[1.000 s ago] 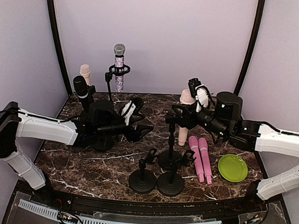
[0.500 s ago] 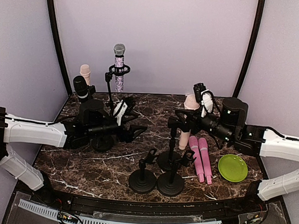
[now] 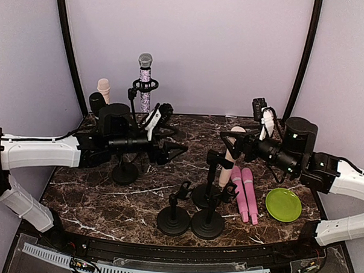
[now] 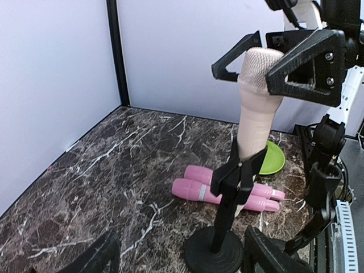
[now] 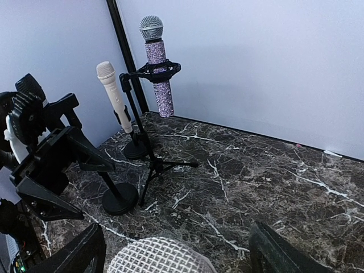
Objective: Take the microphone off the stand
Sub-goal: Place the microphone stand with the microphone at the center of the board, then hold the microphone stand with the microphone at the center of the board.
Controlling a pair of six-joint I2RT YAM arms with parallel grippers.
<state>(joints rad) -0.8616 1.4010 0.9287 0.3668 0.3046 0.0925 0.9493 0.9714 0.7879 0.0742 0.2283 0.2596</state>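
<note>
A beige microphone [image 3: 226, 168] leans right in the clip of a black stand [image 3: 205, 195] at the table's middle. My right gripper [image 3: 233, 140] is open, its fingers on either side of the mesh head without touching it. The left wrist view shows the microphone [image 4: 256, 114] in its clip [image 4: 239, 173], the right gripper [image 4: 247, 74] spread around its top. The head [image 5: 156, 256] fills the bottom of the right wrist view between the open fingers of the right gripper [image 5: 176, 259]. My left gripper [image 3: 172, 143] hangs open and empty to the left, facing the stand, as its own view shows [image 4: 182, 261].
Two pink microphones [image 3: 243, 190] lie right of the stand beside a green plate [image 3: 283, 204]. Two empty stands [image 3: 173, 218] [image 3: 208, 222] sit in front. At back left are a glitter microphone [image 3: 145, 80] on a tripod, a white microphone [image 5: 111, 94] and a black one [image 3: 97, 102], each on a stand.
My right gripper has opened off the beige microphone and drawn back to the right; the microphone now leans right in its clip. My left arm rose and swung toward the back.
</note>
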